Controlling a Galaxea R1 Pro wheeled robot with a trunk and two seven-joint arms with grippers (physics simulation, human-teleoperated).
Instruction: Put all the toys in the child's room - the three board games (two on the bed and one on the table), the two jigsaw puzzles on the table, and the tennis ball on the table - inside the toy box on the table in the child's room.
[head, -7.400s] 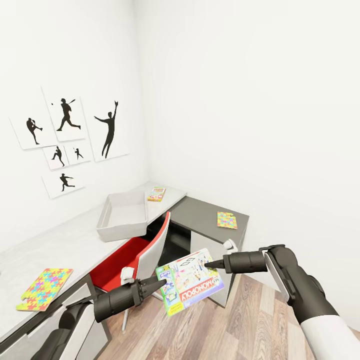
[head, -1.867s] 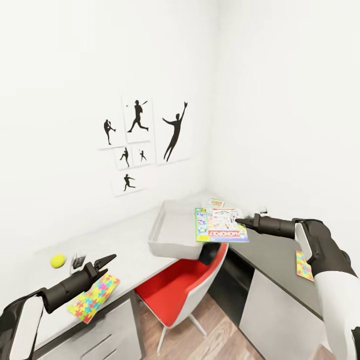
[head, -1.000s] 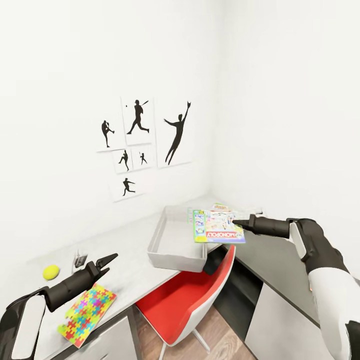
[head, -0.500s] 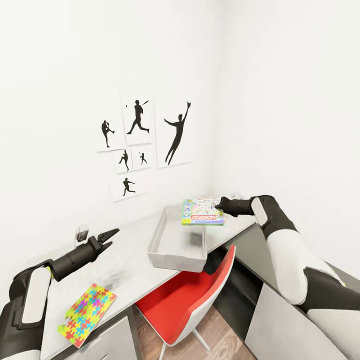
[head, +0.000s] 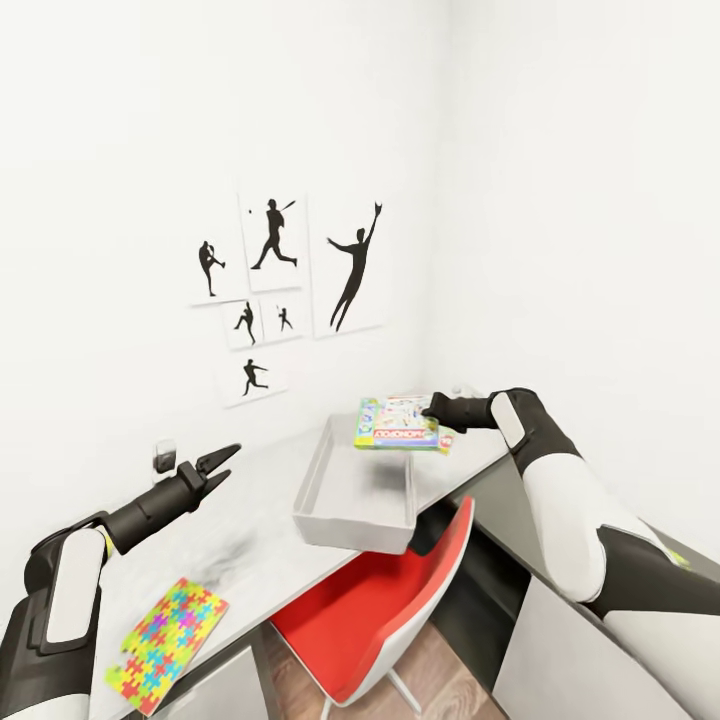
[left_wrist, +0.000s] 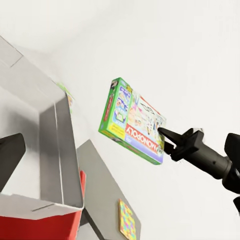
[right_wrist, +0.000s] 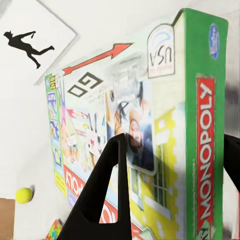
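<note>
The right gripper is clamped on the board game over the toy box's far rim; released here, it might catch that edge. The left gripper hangs open.

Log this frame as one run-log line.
right pincer: shut on board game | game: above toy box far rim | left pincer: open, empty

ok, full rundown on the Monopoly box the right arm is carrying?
The Monopoly board game is a flat rectangular box that looks like cardboard: green edges, a white illustrated lid, a red "MONOPOLY" band on its side. The right end effector is shut on one edge and holds it roughly level in the air above the far end of the toy box. Nothing else touches it.
</note>
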